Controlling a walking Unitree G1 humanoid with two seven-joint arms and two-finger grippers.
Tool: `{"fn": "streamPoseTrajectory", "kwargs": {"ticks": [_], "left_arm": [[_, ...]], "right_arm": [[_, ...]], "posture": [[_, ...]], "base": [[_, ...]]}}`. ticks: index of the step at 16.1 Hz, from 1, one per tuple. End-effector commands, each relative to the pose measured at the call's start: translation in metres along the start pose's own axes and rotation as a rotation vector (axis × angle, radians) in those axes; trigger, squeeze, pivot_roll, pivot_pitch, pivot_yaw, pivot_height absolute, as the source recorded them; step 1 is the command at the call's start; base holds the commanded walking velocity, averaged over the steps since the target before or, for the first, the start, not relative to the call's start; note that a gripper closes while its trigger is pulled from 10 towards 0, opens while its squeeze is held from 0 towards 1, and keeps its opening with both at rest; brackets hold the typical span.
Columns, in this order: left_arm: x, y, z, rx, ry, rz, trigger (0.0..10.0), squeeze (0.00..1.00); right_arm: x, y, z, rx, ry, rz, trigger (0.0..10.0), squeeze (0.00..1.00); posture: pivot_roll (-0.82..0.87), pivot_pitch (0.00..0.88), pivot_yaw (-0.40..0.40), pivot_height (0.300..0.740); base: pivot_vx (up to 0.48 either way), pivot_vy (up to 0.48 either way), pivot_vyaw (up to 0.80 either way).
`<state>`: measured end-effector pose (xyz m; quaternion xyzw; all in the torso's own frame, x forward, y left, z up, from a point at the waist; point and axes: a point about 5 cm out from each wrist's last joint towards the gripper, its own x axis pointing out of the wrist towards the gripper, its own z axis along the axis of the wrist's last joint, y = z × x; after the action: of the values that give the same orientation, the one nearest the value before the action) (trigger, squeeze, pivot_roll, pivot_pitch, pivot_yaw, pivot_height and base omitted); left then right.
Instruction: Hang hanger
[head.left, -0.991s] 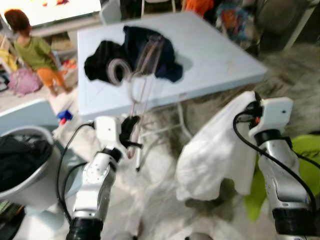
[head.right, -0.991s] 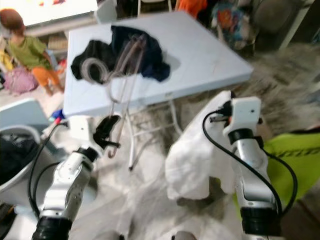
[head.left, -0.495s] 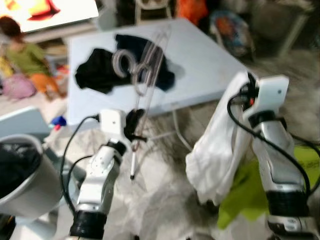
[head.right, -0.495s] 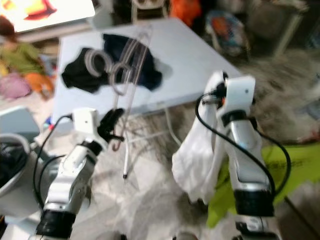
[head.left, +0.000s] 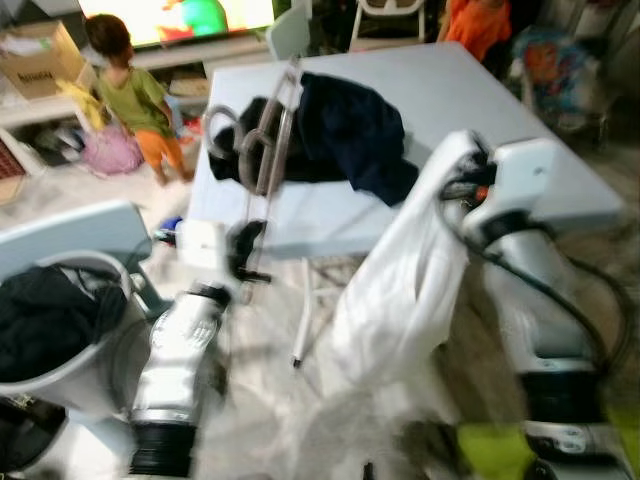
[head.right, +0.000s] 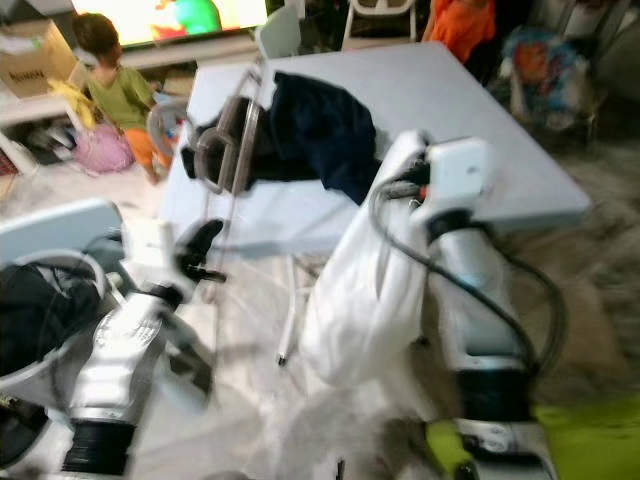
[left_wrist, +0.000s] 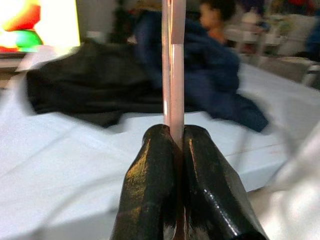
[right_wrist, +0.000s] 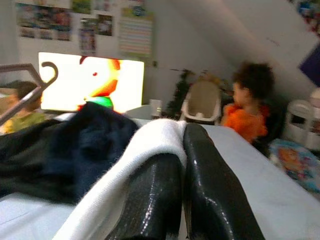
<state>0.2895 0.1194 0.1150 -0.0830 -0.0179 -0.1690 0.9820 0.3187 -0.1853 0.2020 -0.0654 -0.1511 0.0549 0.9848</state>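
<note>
Left gripper (left_wrist: 172, 150) clenches a grey-brown hanger (head.left: 268, 140) upright near the worktop (head.left: 520, 130); right gripper (right_wrist: 182, 150) grasps a hanging white garment (head.left: 400, 290).

A pale blue folding table (head.left: 520, 150) stands ahead of the robot, with a heap of black and navy clothes (head.left: 340, 135) lying on its left half. The left gripper (head.left: 243, 250) is in front of the table's near left corner, pinched on a grey-brown plastic hanger (head.left: 268, 140) that rises before the clothes, while the right gripper (head.left: 462, 180), over the table's near edge, pinches a white cloth garment (head.left: 395, 290) that hangs down in front of the table. A grey laundry basket (head.left: 70, 345) with dark clothes in it sits on a pale blue chair at far left, and a person in a green top (head.left: 125, 90) stands beyond the table's left end.
</note>
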Motion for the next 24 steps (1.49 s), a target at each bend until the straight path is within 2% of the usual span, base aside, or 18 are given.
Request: {"fn": "streamPoseTrajectory", "kwargs": {"ticks": [1,6,12,15,17,18,19,20,21,22,23,24], "left_arm": [[0.000,0.008,0.008,0.028,-0.022,0.013,10.0,0.00],[0.001,0.006,0.008,0.026,-0.023,0.010,10.0,0.00],[0.001,0.007,0.007,0.018,-0.016,0.030,10.0,0.00],[0.000,0.005,0.006,0.026,-0.008,0.052,10.0,0.00],[-0.005,0.007,0.004,0.034,-0.002,0.099,10.0,0.00],[-0.008,0.008,0.004,0.037,0.000,0.111,10.0,0.00],[-0.012,0.007,0.002,0.035,0.006,0.119,10.0,0.00],[-0.014,0.006,0.002,0.035,0.007,0.120,10.0,0.00],[-0.017,0.004,0.001,0.036,0.012,0.117,10.0,0.00],[-0.018,0.003,0.001,0.040,0.017,0.116,10.0,0.00],[-0.018,0.003,0.001,0.044,0.019,0.118,10.0,0.00],[-0.017,0.004,0.002,0.048,0.019,0.129,10.0,0.00]], "right_arm": [[0.006,0.005,0.017,0.006,-0.078,0.014,10.0,0.00],[0.010,0.005,0.024,-0.019,-0.114,0.024,10.0,0.00],[0.018,0.001,0.022,0.005,-0.088,0.036,10.0,0.00],[0.042,0.001,0.022,0.004,-0.047,0.136,10.0,0.00],[0.066,-0.005,0.019,0.028,0.018,0.204,10.0,0.00],[0.076,-0.006,0.021,0.039,0.032,0.213,10.0,0.00],[0.093,-0.003,0.031,0.030,0.032,0.227,10.0,0.00],[0.099,-0.001,0.035,0.027,0.030,0.232,10.0,0.00],[0.120,0.006,0.059,0.019,0.029,0.232,10.0,0.00],[0.134,0.009,0.079,0.026,0.023,0.215,10.0,0.00],[0.139,0.010,0.090,0.049,0.008,0.199,10.0,0.00],[0.149,0.011,0.122,0.067,-0.055,0.153,10.0,0.00]], "posture": [[-0.06,0.000,0.041,0.740],[-0.06,0.000,0.039,0.740],[-0.04,0.000,0.019,0.740],[-0.01,0.000,-0.010,0.740],[0.02,0.000,-0.036,0.740],[0.03,0.000,-0.047,0.740],[0.05,0.000,-0.058,0.740],[0.06,0.000,-0.060,0.740],[0.07,0.000,-0.068,0.740],[0.08,0.000,-0.071,0.740],[0.08,0.000,-0.071,0.740],[0.09,0.000,-0.080,0.740]], "base": [[0.435,0.000,0.00],[0.440,0.000,0.00],[0.366,0.000,0.00],[0.000,0.000,0.00],[0.000,0.000,0.00],[0.000,0.000,0.00],[0.000,0.000,0.00],[0.000,0.000,0.00],[0.000,0.000,0.00],[0.000,0.000,0.00],[0.000,0.000,0.00],[0.000,0.000,0.00]]}}
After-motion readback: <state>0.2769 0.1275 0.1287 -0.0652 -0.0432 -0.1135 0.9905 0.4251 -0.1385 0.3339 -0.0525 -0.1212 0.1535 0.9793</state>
